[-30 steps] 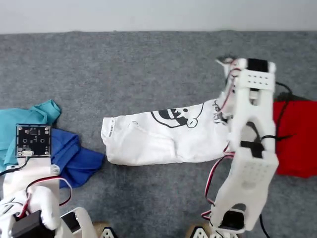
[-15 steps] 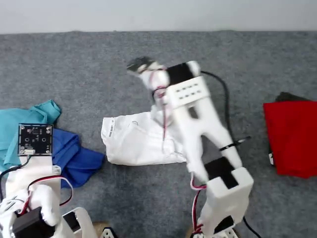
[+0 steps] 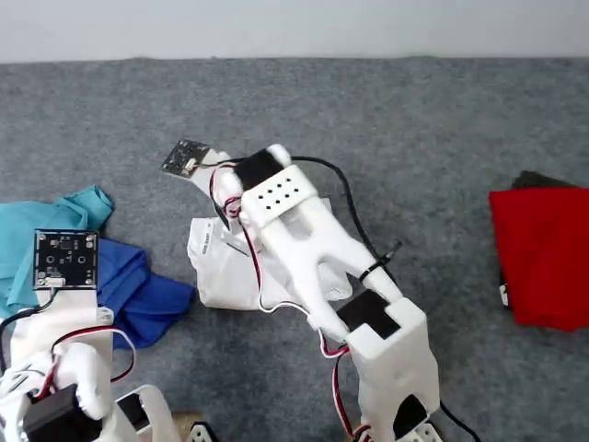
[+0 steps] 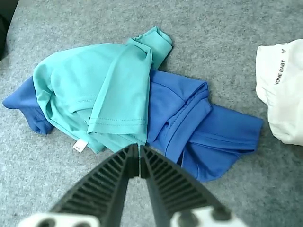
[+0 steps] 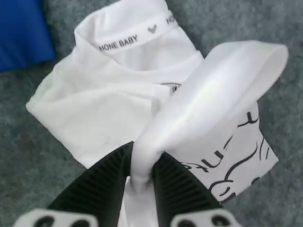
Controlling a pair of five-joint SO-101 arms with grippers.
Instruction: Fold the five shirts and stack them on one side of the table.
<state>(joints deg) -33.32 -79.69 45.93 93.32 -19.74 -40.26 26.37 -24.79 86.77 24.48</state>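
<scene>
The white shirt [image 3: 213, 269] lies bunched at the table's middle, its collar band [image 5: 134, 38] facing the blue shirt. My right gripper [image 5: 142, 152] is shut on a lifted fold of the white shirt [image 5: 208, 94], held over the collar end; the right arm [image 3: 304, 239] reaches across it. A red shirt [image 3: 543, 253] lies folded at the right edge. At the left a teal shirt [image 4: 94, 90] lies crumpled on a blue shirt [image 4: 208, 137]. My left gripper [image 4: 139, 152] hangs shut and empty well above their near edge.
Grey carpet-like cloth [image 3: 414, 129] covers the table, with a pale wall along the far edge. A dark item [image 3: 532, 180] peeks out behind the red shirt. The left arm's wrist [image 3: 63, 260] sits over the teal and blue shirts [image 3: 138, 290].
My right arm has swung from the right side to the left, carrying the white shirt's end over its body toward the collar. The red shirt is uncovered. The left arm kept still.
</scene>
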